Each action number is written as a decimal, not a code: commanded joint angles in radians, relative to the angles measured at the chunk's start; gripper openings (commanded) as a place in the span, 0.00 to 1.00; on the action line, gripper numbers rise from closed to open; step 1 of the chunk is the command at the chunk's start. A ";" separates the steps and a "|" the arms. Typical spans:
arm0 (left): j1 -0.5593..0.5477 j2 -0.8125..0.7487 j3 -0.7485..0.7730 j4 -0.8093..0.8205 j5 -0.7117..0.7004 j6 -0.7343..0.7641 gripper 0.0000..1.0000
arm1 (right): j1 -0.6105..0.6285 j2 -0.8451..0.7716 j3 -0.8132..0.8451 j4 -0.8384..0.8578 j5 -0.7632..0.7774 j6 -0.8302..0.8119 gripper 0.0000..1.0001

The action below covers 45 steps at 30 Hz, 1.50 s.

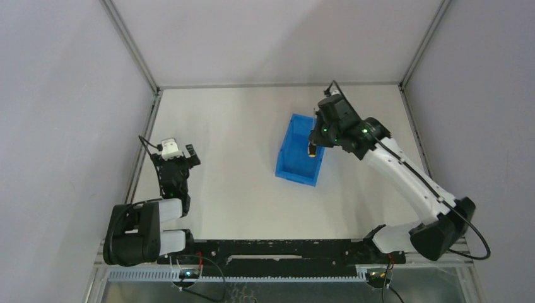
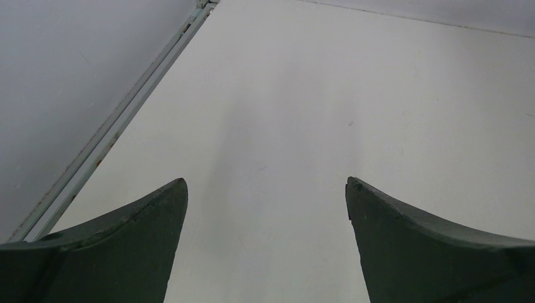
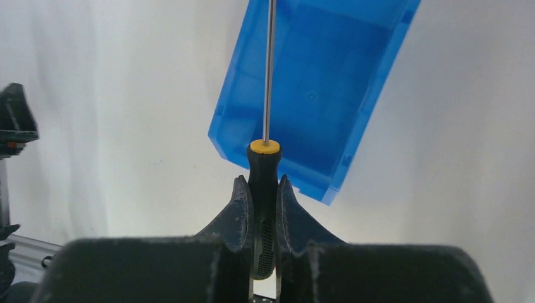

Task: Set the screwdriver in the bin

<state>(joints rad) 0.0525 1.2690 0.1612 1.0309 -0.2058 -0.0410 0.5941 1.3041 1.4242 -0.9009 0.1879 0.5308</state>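
My right gripper (image 3: pixel 260 180) is shut on the black handle of the screwdriver (image 3: pixel 264 165). The handle's orange-yellow collar and the thin metal shaft point away from the wrist camera, over the blue bin (image 3: pixel 315 95) below. In the top view the right gripper (image 1: pixel 313 144) hangs above the right side of the bin (image 1: pixel 300 150), with the screwdriver (image 1: pixel 311 149) a small dark and yellow spot under it. The bin's inside looks bare. My left gripper (image 2: pixel 266 183) is open over bare table; in the top view the left gripper (image 1: pixel 178 153) sits far left of the bin.
A metal frame rail (image 2: pixel 120 120) runs along the table's left edge close to the left gripper. Grey walls enclose the table on three sides. The arm bases and a black rail (image 1: pixel 277 247) line the near edge.
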 commanded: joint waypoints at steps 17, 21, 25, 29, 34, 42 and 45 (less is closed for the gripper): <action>-0.005 -0.008 0.029 0.032 -0.003 0.020 1.00 | 0.085 0.481 -0.060 0.172 0.144 0.202 0.14; -0.005 -0.008 0.029 0.032 -0.003 0.020 1.00 | 0.087 0.576 -0.060 0.182 0.144 0.220 0.18; -0.006 -0.009 0.029 0.032 -0.002 0.020 1.00 | 0.085 0.614 -0.059 0.197 0.131 0.220 0.39; -0.006 -0.008 0.029 0.033 -0.003 0.020 1.00 | 0.084 0.575 -0.059 0.189 0.154 0.214 0.57; -0.005 -0.008 0.030 0.032 -0.002 0.020 1.00 | 0.091 0.434 -0.043 0.181 0.173 0.144 0.64; -0.005 -0.008 0.029 0.033 -0.003 0.020 1.00 | 0.100 0.124 -0.048 0.159 0.307 0.032 0.75; -0.004 -0.009 0.029 0.032 -0.003 0.020 1.00 | 0.065 0.027 -0.106 0.153 0.385 -0.008 0.91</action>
<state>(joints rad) 0.0525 1.2690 0.1612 1.0309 -0.2058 -0.0410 0.6857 1.4109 1.3632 -0.7322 0.4458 0.5980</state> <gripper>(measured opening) 0.996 0.838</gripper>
